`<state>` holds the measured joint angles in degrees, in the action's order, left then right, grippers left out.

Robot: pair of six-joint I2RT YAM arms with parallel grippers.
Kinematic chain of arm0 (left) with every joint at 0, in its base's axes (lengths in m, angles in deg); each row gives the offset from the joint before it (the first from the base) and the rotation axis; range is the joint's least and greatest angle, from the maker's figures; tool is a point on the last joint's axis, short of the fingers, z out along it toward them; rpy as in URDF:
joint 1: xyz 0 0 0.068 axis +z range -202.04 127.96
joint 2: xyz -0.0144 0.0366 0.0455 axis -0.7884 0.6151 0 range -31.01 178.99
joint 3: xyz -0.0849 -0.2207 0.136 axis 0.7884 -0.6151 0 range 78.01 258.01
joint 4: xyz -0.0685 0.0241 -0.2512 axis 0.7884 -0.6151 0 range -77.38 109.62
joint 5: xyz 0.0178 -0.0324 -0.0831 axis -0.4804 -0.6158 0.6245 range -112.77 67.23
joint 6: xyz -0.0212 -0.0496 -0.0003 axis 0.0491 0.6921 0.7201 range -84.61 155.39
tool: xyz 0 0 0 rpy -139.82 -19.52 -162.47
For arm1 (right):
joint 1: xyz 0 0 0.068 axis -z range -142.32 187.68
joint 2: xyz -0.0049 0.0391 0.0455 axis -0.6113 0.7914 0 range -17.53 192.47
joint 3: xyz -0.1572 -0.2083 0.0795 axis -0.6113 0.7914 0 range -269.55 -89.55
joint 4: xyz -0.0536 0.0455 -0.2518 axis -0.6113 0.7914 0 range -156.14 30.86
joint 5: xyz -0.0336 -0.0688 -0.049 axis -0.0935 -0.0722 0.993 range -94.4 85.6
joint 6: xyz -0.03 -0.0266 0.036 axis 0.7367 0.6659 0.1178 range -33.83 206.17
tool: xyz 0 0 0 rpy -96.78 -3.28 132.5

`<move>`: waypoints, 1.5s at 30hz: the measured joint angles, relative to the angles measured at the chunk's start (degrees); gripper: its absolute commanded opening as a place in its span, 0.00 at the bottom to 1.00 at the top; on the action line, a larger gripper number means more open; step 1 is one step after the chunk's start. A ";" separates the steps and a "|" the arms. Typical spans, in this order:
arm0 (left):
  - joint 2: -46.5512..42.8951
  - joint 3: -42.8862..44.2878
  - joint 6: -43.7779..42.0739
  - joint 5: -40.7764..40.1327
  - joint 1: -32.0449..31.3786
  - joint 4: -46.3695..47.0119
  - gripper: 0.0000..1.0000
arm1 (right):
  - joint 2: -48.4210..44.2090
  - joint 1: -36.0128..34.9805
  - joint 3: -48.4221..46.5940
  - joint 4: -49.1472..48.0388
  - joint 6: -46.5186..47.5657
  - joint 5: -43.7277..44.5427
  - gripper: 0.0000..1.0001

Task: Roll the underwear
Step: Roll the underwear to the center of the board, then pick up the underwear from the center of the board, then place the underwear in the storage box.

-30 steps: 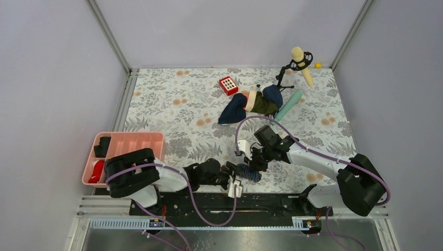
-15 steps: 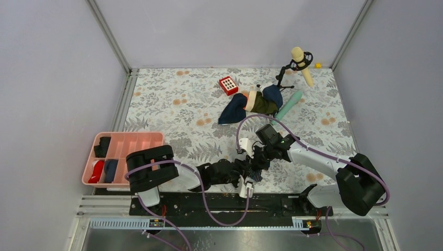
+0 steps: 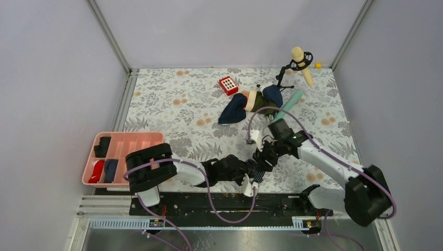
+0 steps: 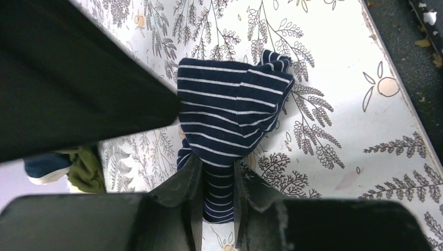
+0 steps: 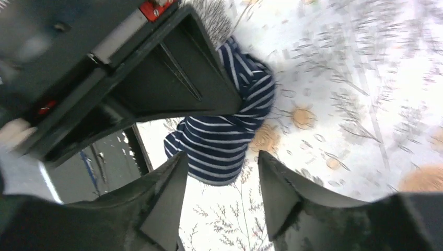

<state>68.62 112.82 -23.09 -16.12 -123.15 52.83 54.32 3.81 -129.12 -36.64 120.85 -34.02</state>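
Note:
The underwear (image 3: pixel 254 169) is a bunched roll of navy cloth with thin pale stripes, lying on the floral mat near the front edge. My left gripper (image 3: pixel 248 177) reaches it from the left. In the left wrist view that gripper (image 4: pixel 217 180) is shut on the underwear's (image 4: pixel 232 112) near end. My right gripper (image 3: pixel 264 158) hovers just behind the roll. In the right wrist view its jaws (image 5: pixel 220 159) stand open, and the underwear's (image 5: pixel 222 138) edge lies loose between the fingertips (image 5: pixel 177 164). The left gripper's dark body (image 5: pixel 156 73) hides part of the roll there.
A pink tray (image 3: pixel 128 142) sits at the left front. At the back lie a red block (image 3: pixel 228 84), a plain navy cloth (image 3: pixel 233 111), a green and tan garment (image 3: pixel 259 103), a teal cylinder (image 3: pixel 289 105) and a microphone on a stand (image 3: pixel 300 61). The black rail (image 3: pixel 209 202) runs along the front edge.
My left gripper moved right and closed on the underwear. My right gripper opened, let go of the cloth and rose a little.

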 measured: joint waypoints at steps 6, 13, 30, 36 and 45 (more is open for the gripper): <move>-2.73 3.52 5.68 6.58 4.79 -9.66 0.00 | -11.78 7.98 -14.34 8.04 -10.86 -2.67 0.86; -4.04 14.45 15.19 12.66 14.21 -32.57 0.00 | -24.22 9.25 -26.08 9.09 -17.88 2.56 0.91; -22.36 25.62 20.81 10.14 41.29 -72.06 0.00 | -25.42 11.96 -23.04 12.41 -21.92 10.62 0.91; -31.76 25.62 21.77 8.41 58.01 -82.09 0.00 | -22.58 11.98 -23.04 11.98 -22.56 10.54 0.91; -40.30 23.21 29.07 5.79 82.07 -91.60 0.00 | -21.03 12.15 -23.04 11.34 -23.23 10.58 0.91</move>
<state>28.32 136.03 5.98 -10.32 -41.08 -38.77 33.30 15.97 -152.16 -25.30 97.62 -23.45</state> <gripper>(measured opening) 0.211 0.907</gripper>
